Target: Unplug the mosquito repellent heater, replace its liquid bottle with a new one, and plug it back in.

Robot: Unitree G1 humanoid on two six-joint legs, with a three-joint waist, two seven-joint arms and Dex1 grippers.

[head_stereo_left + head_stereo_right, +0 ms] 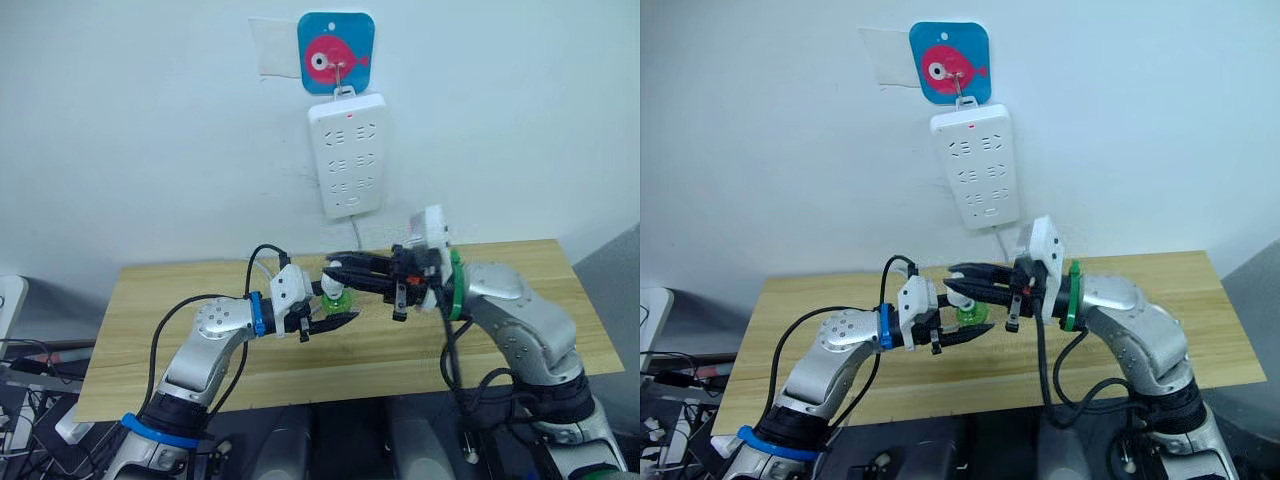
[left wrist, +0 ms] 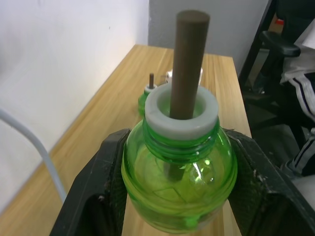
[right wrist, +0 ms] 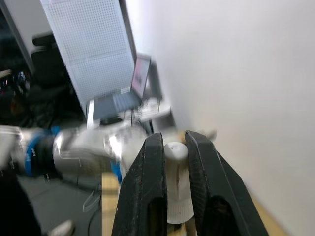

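Left gripper [image 2: 172, 196]: clamped around green bottle [image 2: 178, 169], wick up.
Right gripper [image 3: 173, 147]: closed on white cap [image 3: 176, 182], held over the table [image 1: 520, 330] above the bottle.
Advice: align heater's hole with wick, then twist gently.

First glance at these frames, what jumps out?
The two grippers meeting over the middle of the wooden table: the left gripper clamps a bright green liquid bottle with a brown wick, and the right gripper pinches the white bottle cap just above it. On the wall behind hangs a white power strip under a blue fish hook.
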